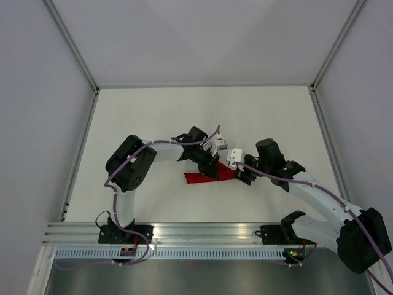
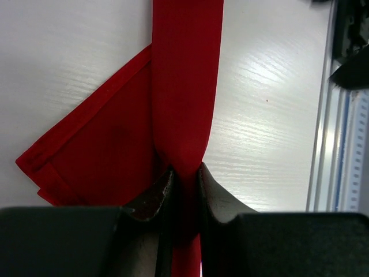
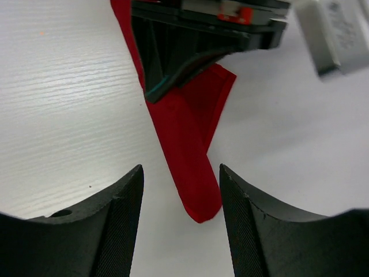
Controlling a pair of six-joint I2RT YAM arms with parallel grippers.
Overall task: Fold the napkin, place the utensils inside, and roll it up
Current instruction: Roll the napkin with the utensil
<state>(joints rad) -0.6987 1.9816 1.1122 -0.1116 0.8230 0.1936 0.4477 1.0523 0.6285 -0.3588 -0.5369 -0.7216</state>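
1. Napkin (image 1: 202, 179) lies on the white desk (image 1: 184, 110) near its middle, between the two arm ends. Part of it is hidden under the left one in the top view.
2. In the left wrist view the napkin (image 2: 184, 86) is a long narrow band running straight away from the camera. Whether it is rolled or folded, I cannot tell. A flat triangular flap with a hemmed edge spreads on the desk beside it.
3. Left gripper (image 2: 184, 179): jaws clamped on the band, with red cloth pinched between both fingertips.
4. Right gripper (image 3: 180, 173): jaws wide apart, one finger on each side of the band's rounded free end (image 3: 193, 184). The end lies nearer one finger, and contact cannot be told.
5. In the right wrist view the left gripper (image 3: 196, 52) sits on the band's far part.
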